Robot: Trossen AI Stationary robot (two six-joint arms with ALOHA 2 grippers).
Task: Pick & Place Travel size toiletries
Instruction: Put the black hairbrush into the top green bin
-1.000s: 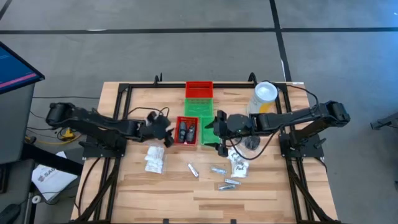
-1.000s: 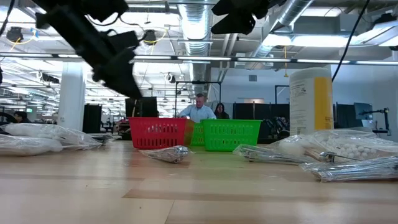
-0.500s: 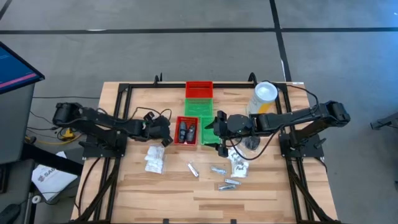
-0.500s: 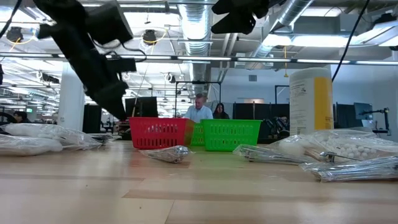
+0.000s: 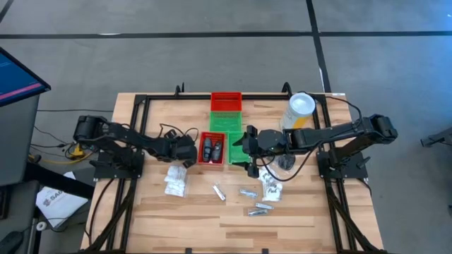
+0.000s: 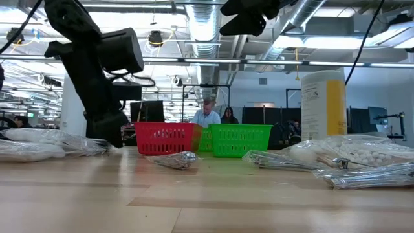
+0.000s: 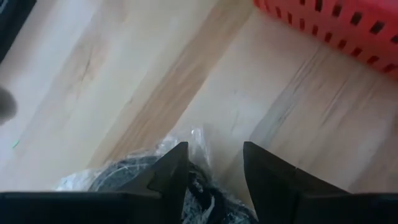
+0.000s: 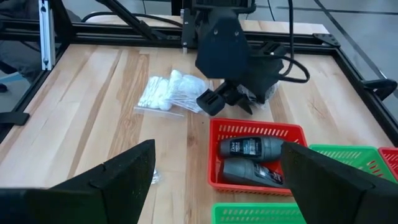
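The pale wooden slatted worktop [image 5: 155, 212] carries everything. The left gripper [image 5: 185, 156] hangs low beside the near red slotted plastic tray [image 5: 212, 148], and its jaws stand apart with nothing between them. In the left wrist view a clear crinkly bag of dark-printed contents [image 7: 124, 180] lies under and between the fingertips [image 7: 174, 163], not gripped. Just beyond sits the pile of white crinkly sachets [image 5: 174, 180], close to that gripper on the worktop.

The right gripper [image 5: 248, 149] hovers over the near green slotted plastic tray [image 5: 235, 152], its jaws wide apart and empty. Two small dark grey bottles [image 8: 250, 159] lie side by side in the near red tray. A second red tray [image 5: 226, 101] and green tray [image 5: 226, 121] stand farther back. The tall yellow canister with a white lid [image 5: 299, 109] stands by the right arm. More white sachets [image 5: 270, 185] and short silvery tubes [image 5: 248, 200] lie scattered toward the worktop's front.
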